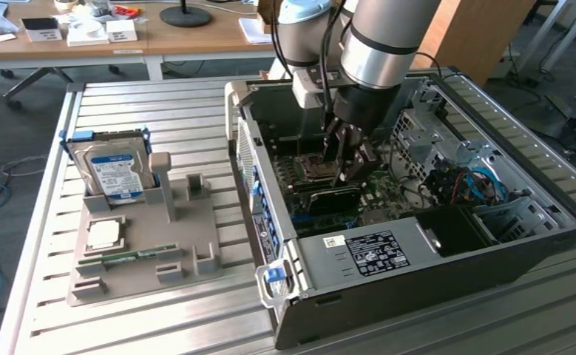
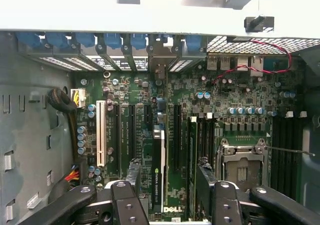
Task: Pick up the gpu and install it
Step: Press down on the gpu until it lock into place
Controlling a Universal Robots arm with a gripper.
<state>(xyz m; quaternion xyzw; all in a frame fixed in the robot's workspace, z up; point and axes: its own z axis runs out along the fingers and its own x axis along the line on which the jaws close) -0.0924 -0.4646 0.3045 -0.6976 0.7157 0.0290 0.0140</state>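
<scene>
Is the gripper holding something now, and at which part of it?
Nothing is held. The gripper stands open above the gpu, which sits upright in its motherboard slot.

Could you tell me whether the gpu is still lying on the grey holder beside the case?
No, the gpu stands in a motherboard slot.

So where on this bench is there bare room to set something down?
Free patches: the slatted tabletop in front of the grey parts holder, and the strip between that holder and the open computer case. Crowded: the holder itself, with the hard drive, and inside the case, where the open claw hangs over the gpu.
</scene>
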